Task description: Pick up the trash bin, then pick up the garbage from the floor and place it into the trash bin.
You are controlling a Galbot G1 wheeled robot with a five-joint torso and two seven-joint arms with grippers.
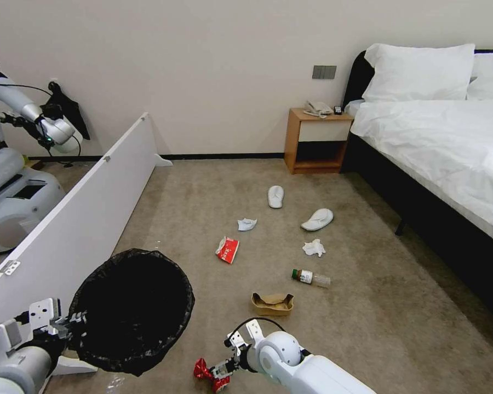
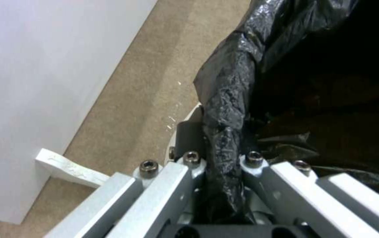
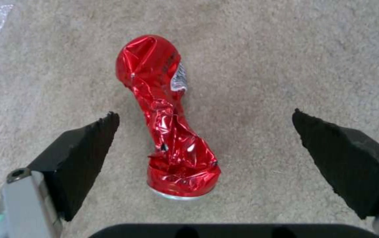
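The trash bin (image 1: 131, 309), lined with a black bag, hangs low at my left, and my left gripper (image 1: 71, 320) is shut on its bag-covered rim (image 2: 229, 109). In the left wrist view the left gripper (image 2: 222, 158) pinches the crinkly bag. A crushed red can (image 1: 202, 369) lies on the carpet, and my right gripper (image 1: 216, 375) stands open over it. The can (image 3: 163, 112) sits between the pads (image 3: 88, 148), untouched. Further out lie a red-and-white wrapper (image 1: 228, 249), cardboard scrap (image 1: 272, 302), bottle (image 1: 311, 277), tissues (image 1: 314, 248), and two slippers (image 1: 275, 196) (image 1: 317, 219).
A long white board (image 1: 82, 219) stands on edge along my left, with another robot (image 1: 16, 180) behind it. A bed (image 1: 449, 148) runs down the right side, and a wooden nightstand (image 1: 316, 141) stands at the far wall. Open carpet lies between them.
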